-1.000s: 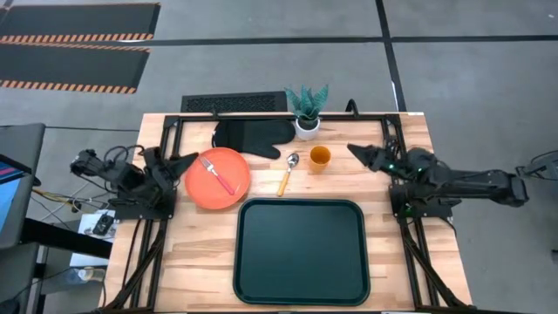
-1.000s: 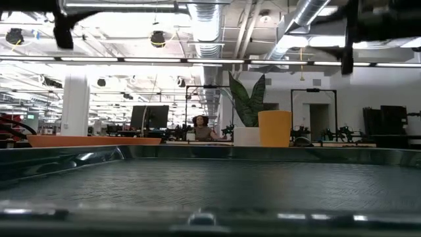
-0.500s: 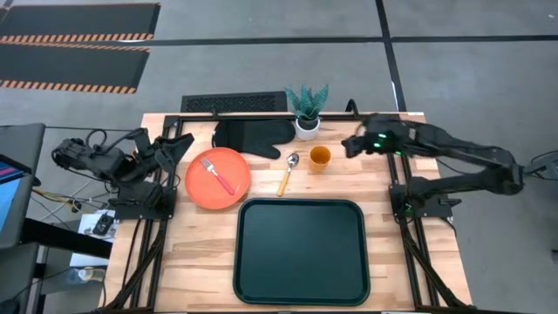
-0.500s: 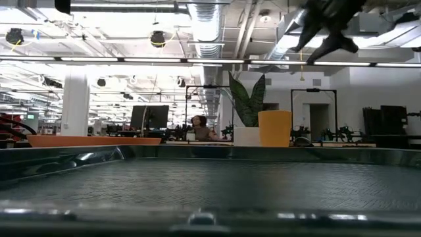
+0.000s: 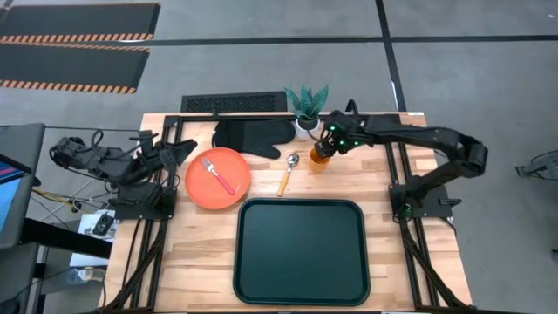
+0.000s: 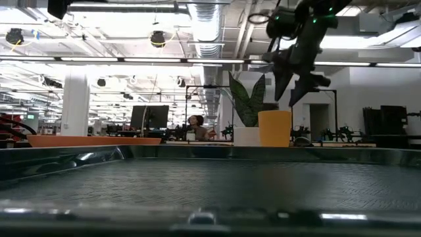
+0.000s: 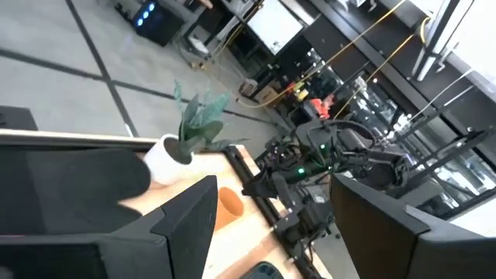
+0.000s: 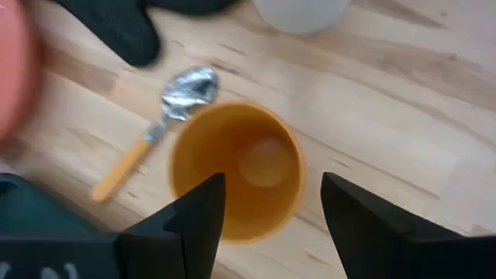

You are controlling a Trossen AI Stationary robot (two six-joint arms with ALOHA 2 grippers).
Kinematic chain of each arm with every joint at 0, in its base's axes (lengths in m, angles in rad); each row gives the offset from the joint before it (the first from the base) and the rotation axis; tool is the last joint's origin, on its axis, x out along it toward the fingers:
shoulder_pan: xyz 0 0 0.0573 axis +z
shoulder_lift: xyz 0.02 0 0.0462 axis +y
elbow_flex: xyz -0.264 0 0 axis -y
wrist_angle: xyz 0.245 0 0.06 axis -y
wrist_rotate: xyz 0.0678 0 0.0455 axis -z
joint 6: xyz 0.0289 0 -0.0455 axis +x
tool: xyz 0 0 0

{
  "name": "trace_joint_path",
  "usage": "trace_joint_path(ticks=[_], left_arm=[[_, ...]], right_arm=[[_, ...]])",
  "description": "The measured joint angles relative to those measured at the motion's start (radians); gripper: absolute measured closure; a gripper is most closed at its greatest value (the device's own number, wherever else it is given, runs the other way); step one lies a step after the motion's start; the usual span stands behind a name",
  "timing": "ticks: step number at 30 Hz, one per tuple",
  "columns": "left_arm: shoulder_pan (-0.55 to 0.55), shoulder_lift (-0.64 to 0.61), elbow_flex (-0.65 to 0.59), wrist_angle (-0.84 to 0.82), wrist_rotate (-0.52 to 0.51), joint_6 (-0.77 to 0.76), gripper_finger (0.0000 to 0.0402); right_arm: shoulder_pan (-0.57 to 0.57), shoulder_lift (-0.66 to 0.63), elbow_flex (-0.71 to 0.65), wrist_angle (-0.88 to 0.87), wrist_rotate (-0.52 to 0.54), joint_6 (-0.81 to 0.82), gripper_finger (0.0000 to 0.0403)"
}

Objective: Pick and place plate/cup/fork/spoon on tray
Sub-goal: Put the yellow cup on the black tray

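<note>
The orange cup stands upright on the table beyond the dark tray. My right gripper hovers open just above the cup, one finger on each side of it; in the low view its fingertips are clear of the rim. The spoon lies left of the cup. The fork lies on the orange-red plate, which rests flat on the table. My left gripper is open and empty, raised at the table's left edge beside the plate.
A black oven mitt and a white pot with a green plant stand at the far edge, close behind the cup and my right gripper. Beyond the table a person sits far off in the room.
My right gripper has swung from the table's right edge toward the far edge, then left and down, and now hangs over the cup. My left gripper has risen a little beside the plate. Nothing on the table has moved.
</note>
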Motion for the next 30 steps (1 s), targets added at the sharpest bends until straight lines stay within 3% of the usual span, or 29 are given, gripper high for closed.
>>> trace_joint_path(ticks=[7,10,13,18,19,25,30], left_arm=[[0.0,0.0,0.0,-0.026,0.0,-0.021,0.0166],[0.0,0.0,0.0,-0.029,0.0,-0.024,0.0166],[0.0,0.0,0.0,-0.029,-0.001,-0.024,0.0166],[0.0,0.0,0.0,-0.038,-0.013,-0.024,0.0166],[0.0,0.0,0.0,-0.04,-0.016,-0.024,0.0166],[0.0,0.0,0.0,-0.048,-0.027,-0.024,0.0166],[0.0,0.0,0.0,-0.048,-0.028,-0.024,0.0166]], right_arm=[[0.019,0.082,-0.002,-0.004,0.004,-0.02,0.0166],[0.018,0.117,-0.002,-0.001,0.01,-0.026,0.0187],[0.017,0.138,-0.002,0.002,0.011,-0.026,0.0242],[0.016,0.144,-0.002,0.005,0.015,-0.03,0.0376],[0.016,0.139,-0.002,0.005,0.017,-0.03,0.0386],[0.008,0.037,0.02,-0.039,0.018,-0.039,0.0395],[0.06,-0.097,0.08,-0.233,-0.012,-0.046,0.0397]])
